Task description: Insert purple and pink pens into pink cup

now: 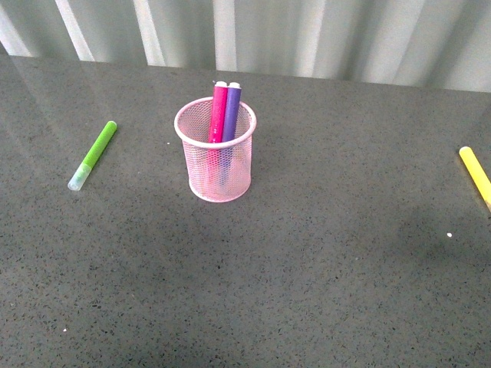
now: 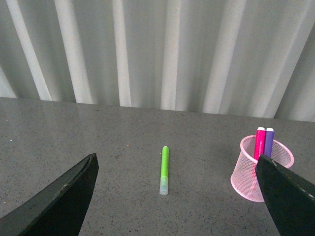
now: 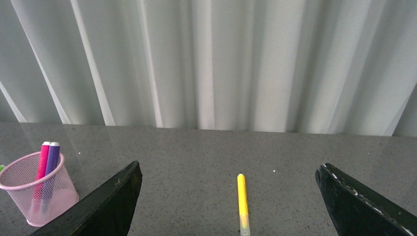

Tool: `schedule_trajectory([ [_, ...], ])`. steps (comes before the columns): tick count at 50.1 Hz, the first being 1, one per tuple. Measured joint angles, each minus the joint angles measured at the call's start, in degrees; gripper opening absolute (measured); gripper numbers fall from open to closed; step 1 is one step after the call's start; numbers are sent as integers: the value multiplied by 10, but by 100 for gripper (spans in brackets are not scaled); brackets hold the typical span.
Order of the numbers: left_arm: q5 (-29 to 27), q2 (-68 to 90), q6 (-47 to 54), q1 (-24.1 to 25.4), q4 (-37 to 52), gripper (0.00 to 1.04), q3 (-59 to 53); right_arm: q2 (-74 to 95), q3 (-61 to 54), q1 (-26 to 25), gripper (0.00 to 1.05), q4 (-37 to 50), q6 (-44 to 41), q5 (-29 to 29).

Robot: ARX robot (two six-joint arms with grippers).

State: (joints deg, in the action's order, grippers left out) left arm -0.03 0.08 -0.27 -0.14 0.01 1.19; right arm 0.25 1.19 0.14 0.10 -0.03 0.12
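Note:
The pink mesh cup (image 1: 215, 160) stands upright on the grey table, left of centre. The magenta-pink pen (image 1: 219, 112) and the dark purple pen (image 1: 232, 112) stand side by side inside it, leaning on the far rim, tops above the rim. The cup also shows in the left wrist view (image 2: 246, 174) and the right wrist view (image 3: 37, 196), with both pens in it. My left gripper (image 2: 177, 196) is open and empty, back from the cup. My right gripper (image 3: 228, 201) is open and empty. Neither arm shows in the front view.
A lime-green marker (image 1: 93, 154) lies on the table left of the cup, also in the left wrist view (image 2: 164, 169). A yellow marker (image 1: 476, 175) lies at the right edge, also in the right wrist view (image 3: 242, 203). A pleated white curtain (image 1: 307, 34) hangs behind the table.

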Motion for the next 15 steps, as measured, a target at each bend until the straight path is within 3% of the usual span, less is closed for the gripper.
schedule_trajectory([
  [15,0,0,0,0,0,98,0,0,0,0,98,0,0,0],
])
